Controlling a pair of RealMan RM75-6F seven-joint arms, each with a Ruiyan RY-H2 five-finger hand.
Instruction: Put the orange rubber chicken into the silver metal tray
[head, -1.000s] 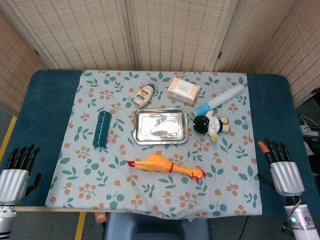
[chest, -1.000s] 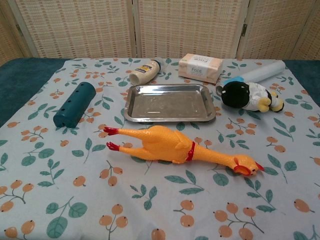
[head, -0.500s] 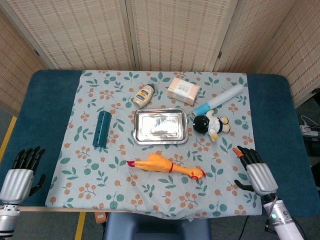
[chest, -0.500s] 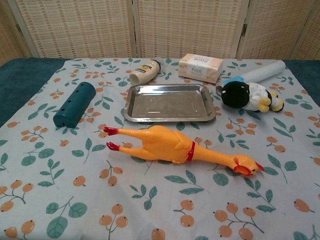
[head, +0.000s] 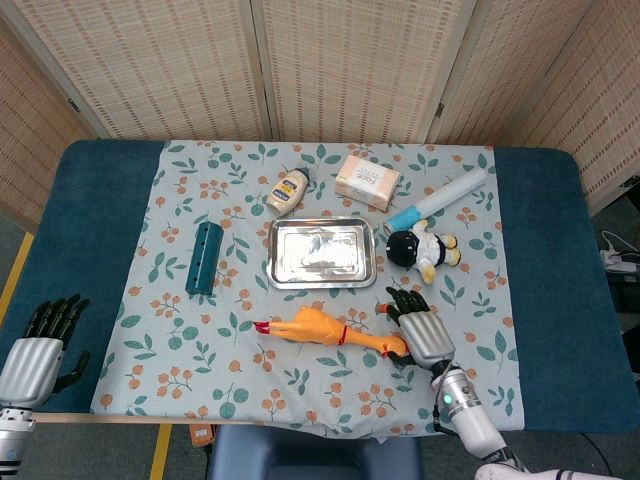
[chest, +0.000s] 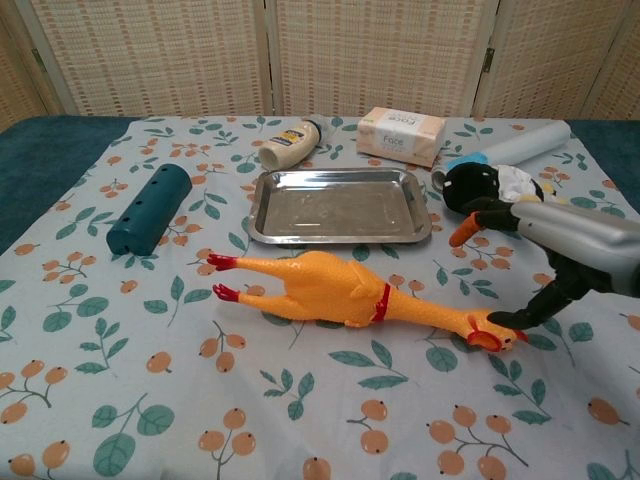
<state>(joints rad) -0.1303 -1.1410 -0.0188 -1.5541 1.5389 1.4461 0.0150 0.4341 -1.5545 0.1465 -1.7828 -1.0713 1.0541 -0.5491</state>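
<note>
Floral tablecloth (head: 200, 330); right robot hand (head: 420, 330) spread above orange rubber chicken's (head: 315, 327) head.

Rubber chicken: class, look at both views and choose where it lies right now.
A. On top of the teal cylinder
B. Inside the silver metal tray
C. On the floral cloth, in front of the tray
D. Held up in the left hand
C: the orange rubber chicken lies flat on the floral cloth, nearer the camera than the silver metal tray, which holds nothing.
</note>
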